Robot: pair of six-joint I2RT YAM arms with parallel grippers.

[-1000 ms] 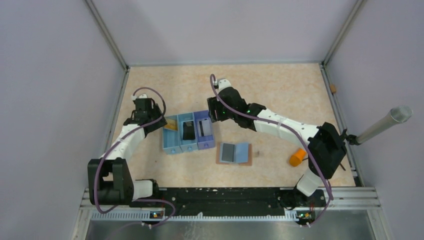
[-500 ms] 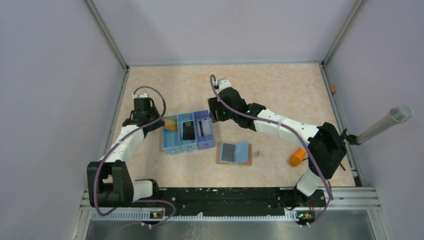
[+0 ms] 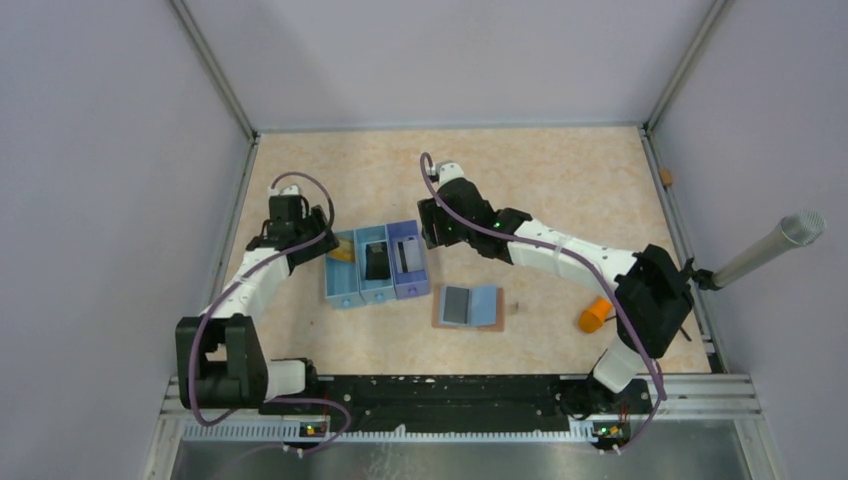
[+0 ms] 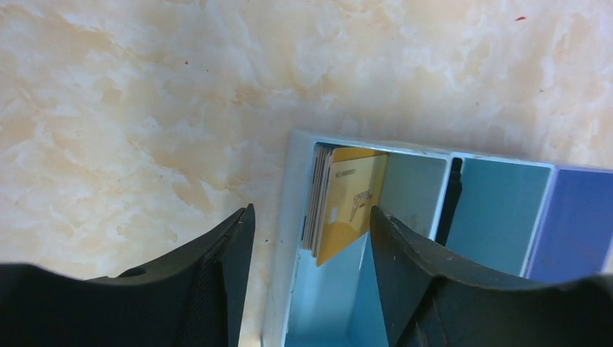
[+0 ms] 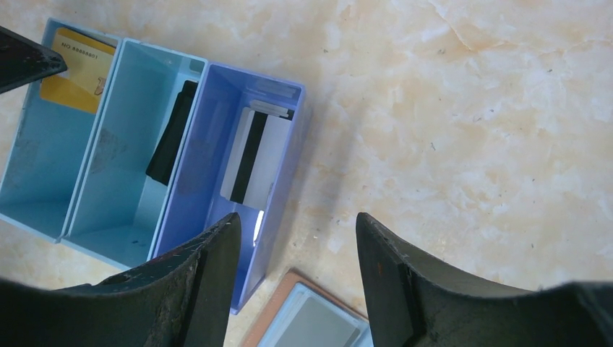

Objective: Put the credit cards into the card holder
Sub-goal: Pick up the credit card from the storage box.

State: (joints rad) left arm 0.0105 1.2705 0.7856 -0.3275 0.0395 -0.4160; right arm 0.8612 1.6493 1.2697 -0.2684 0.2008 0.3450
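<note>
On the beige, marble-patterned table (image 3: 560,180), closed in by pale lilac walls (image 3: 120,150), a blue box (image 3: 345,290) of three long compartments sits between my arms, with the compartments running away from my bases. The card holder (image 3: 468,307) lies near the box's near right corner but apart from it. It is opened flat, its long side running left to right. Its rim is brown, with a grey panel on its left half and a light blue one on its right; I cannot tell whether those are cards or lining. The credit cards (image 4: 318,195) are in the box. A thin stack stands on edge at the far end of the leftmost compartment, fronted by a gold card (image 4: 354,202) that leans with its printed face showing. A black card (image 5: 172,134) stands tilted in the middle compartment. A white card (image 5: 253,155) with a dark stripe lies in the purple right compartment. Both have their long axes along their compartments. My left gripper (image 4: 312,211) hangs over the gold card's corner with its jaws well apart, one finger over the box's outer wall and the table, and it grips nothing. My right gripper (image 5: 298,217) hovers by the purple compartment, jaws spread wide and empty. An orange object (image 3: 595,314) lies well off to the right.
</note>
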